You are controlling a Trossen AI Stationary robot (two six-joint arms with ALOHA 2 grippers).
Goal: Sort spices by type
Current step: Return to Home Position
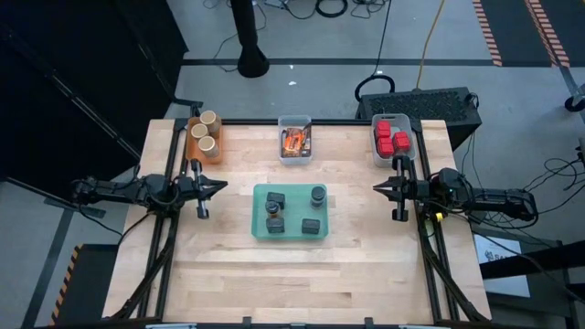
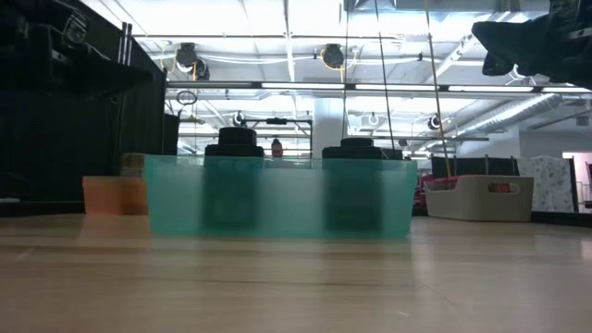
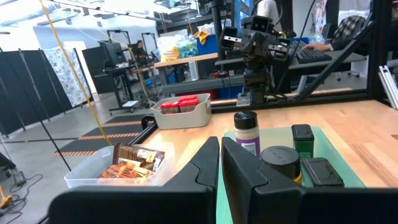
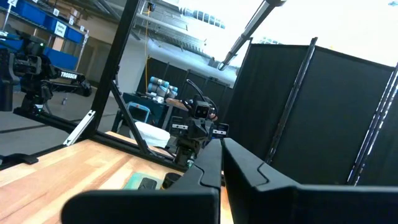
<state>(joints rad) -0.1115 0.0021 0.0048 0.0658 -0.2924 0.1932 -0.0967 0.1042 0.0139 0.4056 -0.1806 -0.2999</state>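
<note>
Several dark grey jars and blocks (image 1: 312, 225) stand in the flat teal tray (image 1: 259, 212) at the table's middle. They also show in the left wrist view (image 3: 280, 163). Tan round jars (image 1: 207, 135) stand in the orange bin at the far left. Orange-red packets (image 1: 294, 142) lie in the clear bin at the far middle. Red cubes (image 1: 393, 139) fill the bin at the far right. My left gripper (image 1: 225, 186) hovers left of the tray, shut and empty. My right gripper (image 1: 374, 187) hovers right of the tray, shut and empty. Both point at the tray.
The three bins stand in a row along the far edge: the orange bin (image 2: 111, 194), the clear bin (image 3: 87, 177) and the bin of cubes (image 3: 183, 115). Bare wood lies between the tray and the near edge (image 1: 292, 283). People sit at desks beyond the table.
</note>
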